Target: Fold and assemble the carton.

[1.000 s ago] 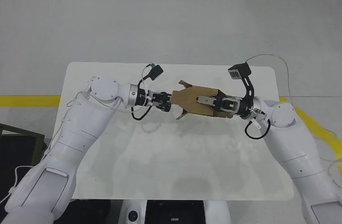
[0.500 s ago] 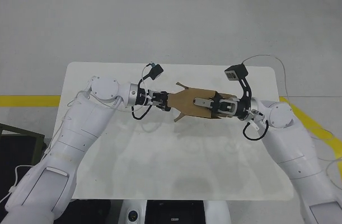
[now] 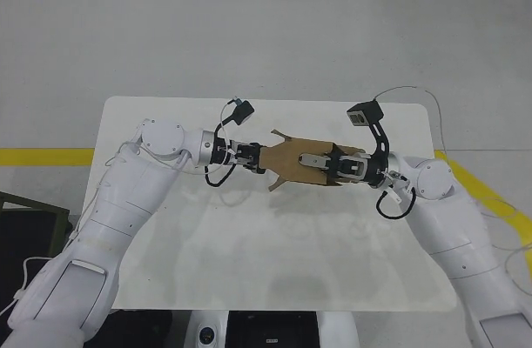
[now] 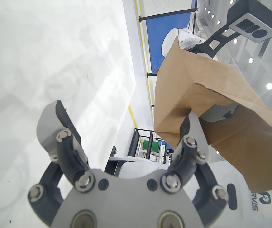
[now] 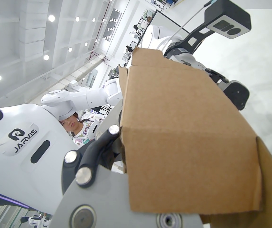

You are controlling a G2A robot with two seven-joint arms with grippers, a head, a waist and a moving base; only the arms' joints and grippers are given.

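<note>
A brown carton (image 3: 292, 161) hangs partly folded above the far middle of the white table (image 3: 248, 261), end flaps sticking out toward the left arm. My right gripper (image 3: 322, 162) is shut on its wall, one finger lying on the top panel; in the right wrist view the carton (image 5: 185, 131) covers the jaws except one finger (image 5: 101, 141). My left gripper (image 3: 255, 157) stands open at the carton's other end. In the left wrist view one of its fingertips (image 4: 187, 123) touches the carton (image 4: 197, 91) at a lower corner, and the other finger (image 4: 64, 119) is free over the table.
Both arms meet over the far half of the table, their wrist cameras (image 3: 365, 114) raised on black brackets. The near half of the tabletop is bare white surface. A yellow floor line (image 3: 39, 157) runs behind the table's sides.
The right gripper has carried the carton a little toward the left arm, bringing its flapped end up to the open left gripper. The left arm has hardly moved.
</note>
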